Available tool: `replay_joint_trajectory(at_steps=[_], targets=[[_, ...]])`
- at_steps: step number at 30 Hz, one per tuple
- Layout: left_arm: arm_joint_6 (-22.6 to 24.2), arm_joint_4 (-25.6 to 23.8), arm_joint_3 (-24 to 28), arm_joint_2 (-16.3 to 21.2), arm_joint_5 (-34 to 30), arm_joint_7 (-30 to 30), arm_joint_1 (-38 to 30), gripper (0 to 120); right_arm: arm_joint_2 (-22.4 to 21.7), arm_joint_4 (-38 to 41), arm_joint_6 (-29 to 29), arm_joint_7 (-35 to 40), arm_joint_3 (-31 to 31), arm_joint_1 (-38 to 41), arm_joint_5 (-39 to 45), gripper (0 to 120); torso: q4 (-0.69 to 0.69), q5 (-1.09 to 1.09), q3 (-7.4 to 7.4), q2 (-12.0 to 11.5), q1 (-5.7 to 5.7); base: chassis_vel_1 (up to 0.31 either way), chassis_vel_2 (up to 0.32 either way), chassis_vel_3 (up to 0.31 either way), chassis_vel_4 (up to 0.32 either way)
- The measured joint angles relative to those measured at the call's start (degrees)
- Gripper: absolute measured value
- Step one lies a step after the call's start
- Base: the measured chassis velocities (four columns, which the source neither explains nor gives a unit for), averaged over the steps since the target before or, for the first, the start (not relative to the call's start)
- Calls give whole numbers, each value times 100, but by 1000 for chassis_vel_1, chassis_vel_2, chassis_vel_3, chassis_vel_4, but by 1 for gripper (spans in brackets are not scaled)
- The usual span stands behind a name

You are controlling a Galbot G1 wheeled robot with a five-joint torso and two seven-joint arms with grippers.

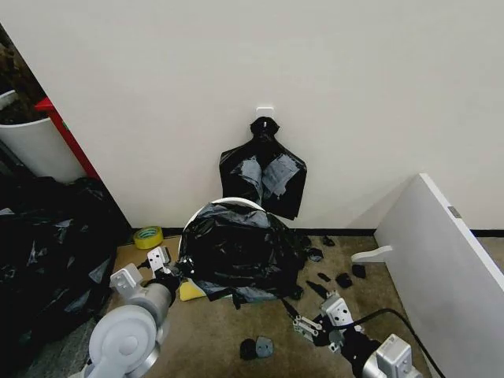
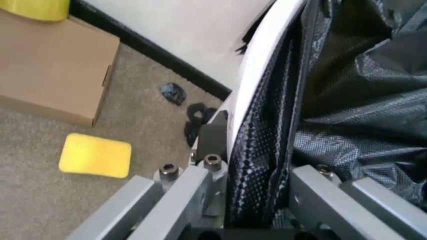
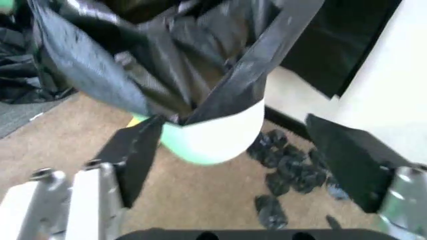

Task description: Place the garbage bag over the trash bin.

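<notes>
The bag [image 1: 236,248] was draped over the bin [image 1: 240,204] against the far wall — black, glossy, creased all over, bunched in loose folds that hid nearly everything but a sliver of white rim at the far side. From the right wrist the bin's white wall and pale green base [image 3: 200,147] peeked out under the hanging film.

The left gripper [image 1: 161,264] sat at the bin's left edge, fingers [image 2: 167,192] parted with rim and a fold of bag running between them; whether it actually pinched the plastic, I couldn't tell. The right gripper [image 1: 315,323] hovered near on the right, close to the bin, jaws spread wide, holding nothing.

This film looked feather-light, limp and slick — it would likely slide off the rim unless tucked. Best hold, I'd judge, was the hem at the rim, pinching one layer and pulling down and outward; too hard a tug could tear it or tip so light a bin.
</notes>
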Motion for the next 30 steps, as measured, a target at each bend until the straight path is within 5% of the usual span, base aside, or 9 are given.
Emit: replay_joint_trajectory(at_steps=[3,17,23,27,30], targets=[[30,59,47,6,-58,-61,-68,1,53,1,329,-252,-36,-103,-205,97,0,0,0,0,0,0,0,0,0],[156,95,254,32,-110,-170,-239,1,132,15,1124,-1197,-814,381,-807,100,1,1,0,0,0,0,0,0,0],[179,59,253,14,-106,-171,-198,1,106,4,1125,-1252,-983,493,-866,90,0,0,0,0,0,0,0,0,0],[199,-11,243,-10,-106,-171,-151,1,25,-255,1146,-1328,-1206,605,-1244,67,0,1,0,0,0,0,0,0,0],[202,-32,233,-10,-105,-171,-138,1,-2,-308,1150,-1326,-1227,629,-1299,61,0,1,0,0,0,0,0,0,0]])
